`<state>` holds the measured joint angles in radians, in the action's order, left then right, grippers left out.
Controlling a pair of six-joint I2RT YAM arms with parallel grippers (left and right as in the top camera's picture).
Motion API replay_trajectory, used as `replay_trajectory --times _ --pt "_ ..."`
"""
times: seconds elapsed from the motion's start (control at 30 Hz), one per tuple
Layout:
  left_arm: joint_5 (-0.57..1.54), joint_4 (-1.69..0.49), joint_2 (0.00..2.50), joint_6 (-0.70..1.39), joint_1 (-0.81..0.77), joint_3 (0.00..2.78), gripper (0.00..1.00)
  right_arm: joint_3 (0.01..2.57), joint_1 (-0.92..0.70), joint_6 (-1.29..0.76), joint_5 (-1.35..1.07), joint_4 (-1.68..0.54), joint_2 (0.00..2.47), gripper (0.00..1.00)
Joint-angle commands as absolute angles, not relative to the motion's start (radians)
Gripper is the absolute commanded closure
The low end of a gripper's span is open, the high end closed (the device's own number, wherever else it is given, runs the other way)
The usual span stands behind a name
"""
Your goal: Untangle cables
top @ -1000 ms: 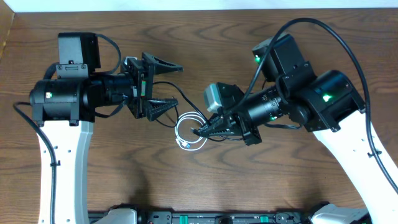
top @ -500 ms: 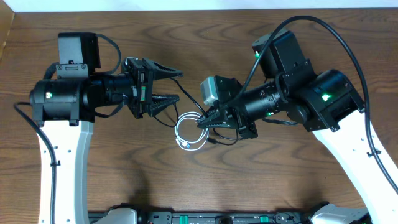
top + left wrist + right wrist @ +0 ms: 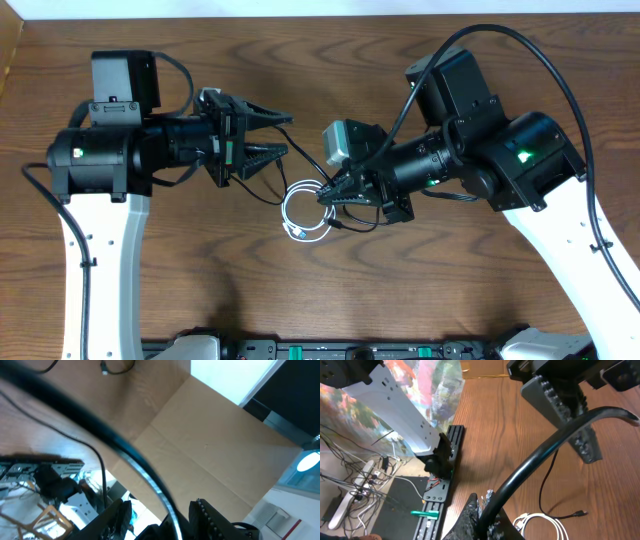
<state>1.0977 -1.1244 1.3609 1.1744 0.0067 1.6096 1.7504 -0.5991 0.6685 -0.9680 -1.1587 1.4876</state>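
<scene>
A white cable [image 3: 303,215] lies in a small coil mid-table; it also shows in the right wrist view [image 3: 546,527]. A thin black cable [image 3: 303,163] runs from the left gripper's jaws down to the coil, and another black loop [image 3: 362,226] lies below the right gripper. My right gripper [image 3: 326,198] is shut on a black cable [image 3: 540,455] just right of the coil, its jaws [image 3: 487,510] pinched around it. My left gripper [image 3: 287,132] is open, held above the table, with a black cable [image 3: 117,445] passing between its jaws [image 3: 160,512].
Thick black cords [image 3: 560,80] arc over the right arm. The table's far edge [image 3: 330,17] runs along the top. A second black plug end [image 3: 577,513] lies on the wood beside the coil.
My left gripper's jaws have narrowed around the black cable. My right gripper moved slightly toward the table's far edge with its cable, then held still.
</scene>
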Motion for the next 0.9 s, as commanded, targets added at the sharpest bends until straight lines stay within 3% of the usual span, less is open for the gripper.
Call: replay_trajectory --times 0.0,0.2,0.37,0.87 --pt "1.111 -1.116 1.361 1.166 0.024 1.607 0.56 1.753 -0.603 0.658 -0.978 -1.159 1.484 0.99" --pt "1.111 -1.116 1.361 1.177 0.03 1.607 0.57 1.753 -0.603 0.659 -0.978 -1.159 1.484 0.99" --pt "1.111 -1.116 1.361 1.184 0.03 1.607 0.71 1.753 -0.603 0.659 -0.978 -1.159 1.484 0.99" --pt "1.111 -1.116 1.361 1.188 0.03 1.607 0.81 1.753 -0.603 0.658 -0.97 -1.159 1.484 0.99"
